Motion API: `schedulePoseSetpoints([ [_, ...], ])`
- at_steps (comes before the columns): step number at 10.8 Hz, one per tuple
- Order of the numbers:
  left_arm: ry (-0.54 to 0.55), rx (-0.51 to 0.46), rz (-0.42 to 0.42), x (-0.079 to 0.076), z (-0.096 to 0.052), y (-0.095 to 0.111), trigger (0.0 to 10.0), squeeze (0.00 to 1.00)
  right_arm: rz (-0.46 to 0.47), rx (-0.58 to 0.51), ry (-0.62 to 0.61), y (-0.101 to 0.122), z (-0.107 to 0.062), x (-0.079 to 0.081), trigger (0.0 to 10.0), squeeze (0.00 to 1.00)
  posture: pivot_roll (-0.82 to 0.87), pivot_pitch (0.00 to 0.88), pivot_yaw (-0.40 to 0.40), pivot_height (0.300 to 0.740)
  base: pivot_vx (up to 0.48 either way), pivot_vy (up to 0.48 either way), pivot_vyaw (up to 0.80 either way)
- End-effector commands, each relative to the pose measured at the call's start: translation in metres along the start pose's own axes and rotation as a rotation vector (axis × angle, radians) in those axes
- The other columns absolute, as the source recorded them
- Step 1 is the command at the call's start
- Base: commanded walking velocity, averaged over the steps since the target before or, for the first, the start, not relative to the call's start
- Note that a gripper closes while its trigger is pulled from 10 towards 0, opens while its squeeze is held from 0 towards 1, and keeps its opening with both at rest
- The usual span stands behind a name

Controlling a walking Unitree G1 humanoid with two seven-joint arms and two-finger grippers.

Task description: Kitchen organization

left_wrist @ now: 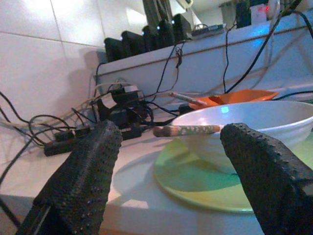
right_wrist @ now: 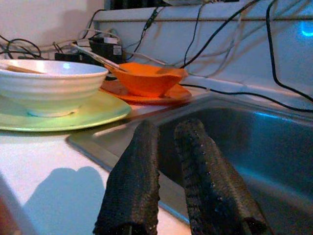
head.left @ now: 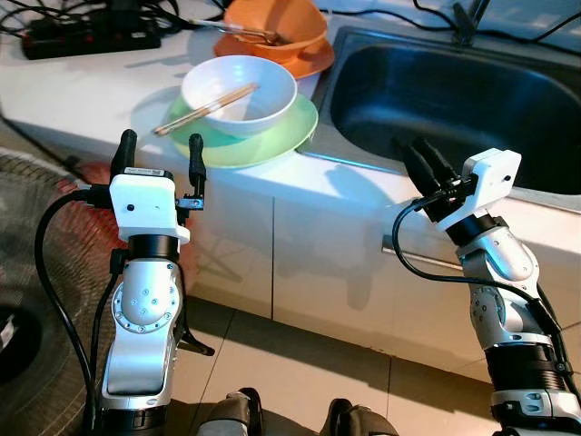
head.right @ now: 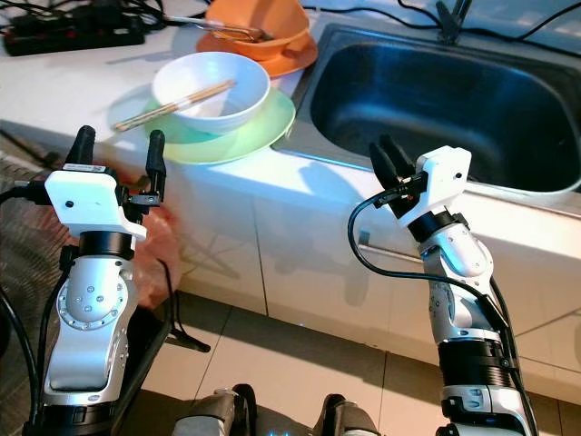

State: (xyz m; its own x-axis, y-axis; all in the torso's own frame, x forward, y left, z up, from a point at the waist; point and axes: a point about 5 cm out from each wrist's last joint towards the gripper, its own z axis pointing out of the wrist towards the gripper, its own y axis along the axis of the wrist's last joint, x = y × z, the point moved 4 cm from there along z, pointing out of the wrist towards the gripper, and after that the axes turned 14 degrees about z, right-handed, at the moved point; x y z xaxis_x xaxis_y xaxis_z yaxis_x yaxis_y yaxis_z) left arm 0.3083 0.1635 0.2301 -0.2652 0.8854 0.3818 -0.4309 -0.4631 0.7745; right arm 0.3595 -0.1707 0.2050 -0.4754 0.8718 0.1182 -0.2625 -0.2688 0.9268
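- Two stacks of dishes sit on the worktop (head.left: 82, 100) left of the sink (head.left: 436, 100): a white bowl (head.left: 240, 93) with chopsticks (head.left: 205, 109) across it, on a green plate (head.left: 272, 136) near the front edge, and farther back an orange bowl (head.left: 277, 25) on an orange plate (head.left: 313, 56).
- The left gripper (head.left: 160, 153) points forward, about level, just in front of the worktop edge, near the green plate's left side, fingers wide apart and not touching anything.
- Judged from this, the step in hand is reaching for the chopsticks. It would go best to advance level and take the chopsticks by their near ends clear of the bowl, as they lie loose and could roll off if the bowl tips.
- The right gripper (head.left: 428, 169) tilts up and leftward at the sink's near rim, fingers close together and empty.
- A power strip (head.left: 91, 38) with cables lies at the far left.
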Motion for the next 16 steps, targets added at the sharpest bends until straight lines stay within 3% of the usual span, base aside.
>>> schedulePoseSetpoints([
  [1,-0.002,0.007,0.003,-0.0004,-0.0015,-0.0017,10.0,0.0,-0.006,-0.006,0.012,0.0035,0.0005,0.002,10.0,0.0,0.09,0.177,-0.013,0.74,0.289,0.0,0.0],
  [14,-0.003,0.001,-0.002,-0.0017,-0.0019,-0.0007,10.0,0.0,-0.019,0.012,-0.018,-0.0004,-0.0016,-0.003,10.0,0.0,0.09,0.182,-0.012,0.74,0.319,0.0,0.0],
  [16,-0.014,-0.012,-0.014,-0.004,-0.002,0.0009,10.0,0.0,-0.019,0.011,-0.019,-0.0007,-0.0014,-0.0028,10.0,0.0,0.09,0.181,-0.011,0.74,0.0,0.0,0.0],
])
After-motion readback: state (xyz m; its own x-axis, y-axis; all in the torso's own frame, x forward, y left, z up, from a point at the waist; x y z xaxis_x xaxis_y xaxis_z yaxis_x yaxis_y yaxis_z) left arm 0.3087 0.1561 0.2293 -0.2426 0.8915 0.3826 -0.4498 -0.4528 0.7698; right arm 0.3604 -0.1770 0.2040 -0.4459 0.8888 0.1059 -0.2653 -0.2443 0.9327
